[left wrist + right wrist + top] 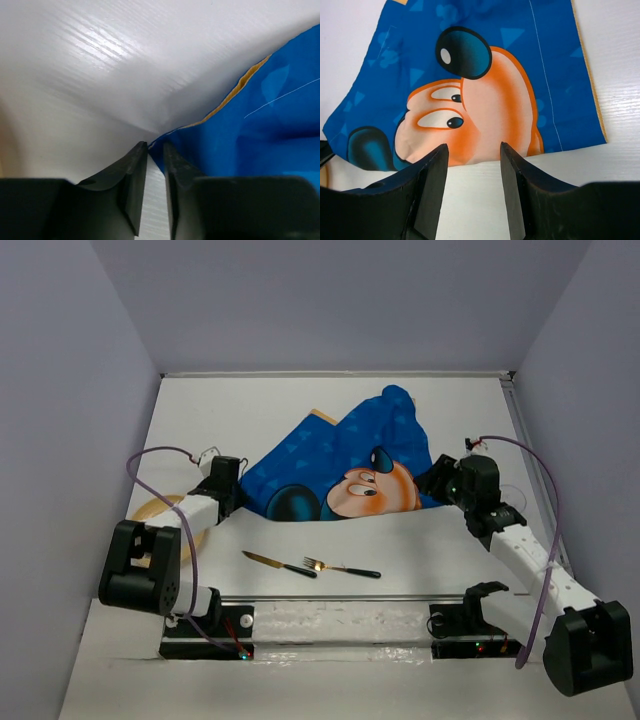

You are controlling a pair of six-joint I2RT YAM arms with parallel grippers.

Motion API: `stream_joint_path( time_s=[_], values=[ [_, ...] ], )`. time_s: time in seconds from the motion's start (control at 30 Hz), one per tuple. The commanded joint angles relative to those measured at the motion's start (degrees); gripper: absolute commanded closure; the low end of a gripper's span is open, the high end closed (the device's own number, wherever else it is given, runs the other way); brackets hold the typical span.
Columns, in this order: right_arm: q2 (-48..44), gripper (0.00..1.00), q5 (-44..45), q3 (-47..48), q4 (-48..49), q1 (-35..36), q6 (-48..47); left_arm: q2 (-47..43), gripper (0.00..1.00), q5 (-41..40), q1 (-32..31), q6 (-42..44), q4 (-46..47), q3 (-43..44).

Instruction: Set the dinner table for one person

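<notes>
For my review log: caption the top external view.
Left gripper pinches a corner of the blue mat, right gripper open at its other side; knife and fork nearby.

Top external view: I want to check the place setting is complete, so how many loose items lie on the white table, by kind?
Blue cloth mat: 1
Knife: 1
Fork: 1
Tan round dish, partly hidden: 1
Total: 4
</notes>
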Motion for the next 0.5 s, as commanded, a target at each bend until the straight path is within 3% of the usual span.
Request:
stream_joint_path(
  time_s=[0.0, 0.1, 0.23, 0.47],
  values=[
    [-1.3, 0.49, -4.0, -0.7, 3.7, 0.1, 0.2, 4.0, 0.72, 0.1, 0.1, 2.3, -5.4, 1.4],
    [-1.3, 0.5, -4.6, -0.9, 3.8, 0.1, 0.3, 4.0, 0.81, -0.5, 0.1, 2.2, -5.7, 1.9],
    [-1.2, 0.47, -3.5, -1.2, 4.0, 0.1, 0.0, 1.3, 1.0, -1.0, 0.1, 2.8, -5.9, 2.3],
    [2.4, 0.43, -1.3, -1.2, 3.5, 0.1, -0.1, -8.8, 1.0, -1.4, 0.0, 5.0, -7.3, 3.2]
  ],
)
